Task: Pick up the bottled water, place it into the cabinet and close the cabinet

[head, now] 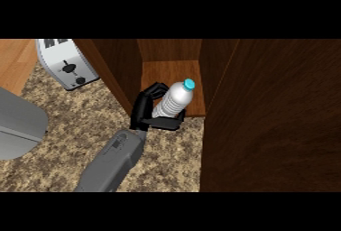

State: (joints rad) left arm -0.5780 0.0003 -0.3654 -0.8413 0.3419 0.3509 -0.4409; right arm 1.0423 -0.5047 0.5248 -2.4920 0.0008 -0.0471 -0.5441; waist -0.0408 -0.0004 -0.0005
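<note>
- The head view looks steeply down on a speckled brown stone table (73,113) with a dark wooden cabinet (266,113) standing on it at the right.
- The cabinet's compartment is open; its lighter wooden shelf floor (163,72) shows between a slanted left wall (113,72) and the wide dark door panel (279,135) that fills the right part of the view.
- One grey forearm (113,162) comes in from the lower edge and slants up toward the cabinet opening. Which arm it is cannot be told for sure from this view; by its place left of centre it reads as the left one.
- Its black hand (148,110) is wrapped round the bottled water (174,100), with fingers curled at the bottle's lower part and others reaching up along its left side.
- The bottled water is clear and ribbed with a turquoise cap (189,84); it tilts, cap toward the upper right, and lies over the front edge of the cabinet's shelf, at the opening.
- A silver toaster (66,63) with black knobs stands on the table at the upper left, well apart from the hand.
- A large grey rounded object (20,126) shows at the left edge; what it is cannot be told.
- The other hand does not show.
</note>
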